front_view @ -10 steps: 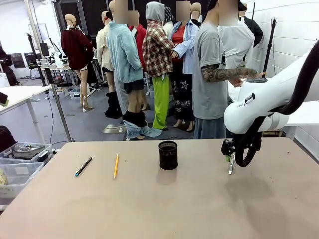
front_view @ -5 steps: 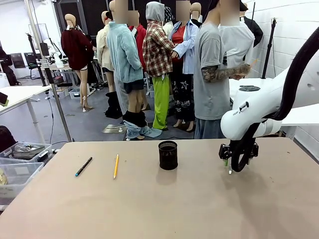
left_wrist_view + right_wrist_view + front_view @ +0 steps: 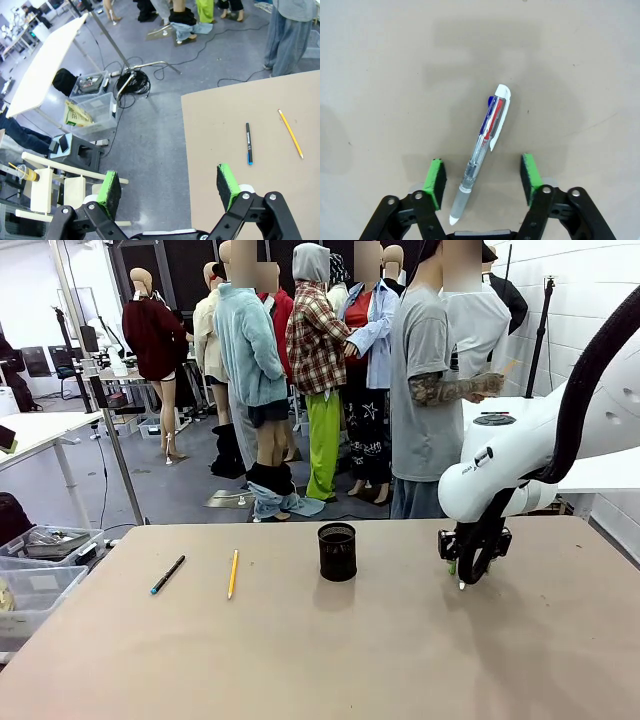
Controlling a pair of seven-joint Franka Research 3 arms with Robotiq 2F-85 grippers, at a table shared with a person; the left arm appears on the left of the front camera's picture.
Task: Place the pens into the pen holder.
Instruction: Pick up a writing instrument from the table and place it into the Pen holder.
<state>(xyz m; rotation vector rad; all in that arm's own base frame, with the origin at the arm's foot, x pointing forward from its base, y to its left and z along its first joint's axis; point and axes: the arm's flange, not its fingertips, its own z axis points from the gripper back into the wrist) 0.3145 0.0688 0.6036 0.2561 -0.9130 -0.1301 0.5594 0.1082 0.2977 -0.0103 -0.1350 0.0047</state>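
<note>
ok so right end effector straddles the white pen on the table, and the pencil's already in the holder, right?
No. The pencil lies on the table, left of the pen holder, not in it; the front view shows this. The right end effector does straddle the white pen on the table, jaws open.

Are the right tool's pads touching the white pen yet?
Apart. In the right wrist view the pen lies between the pads of the right tool, with table showing on both sides.
</note>
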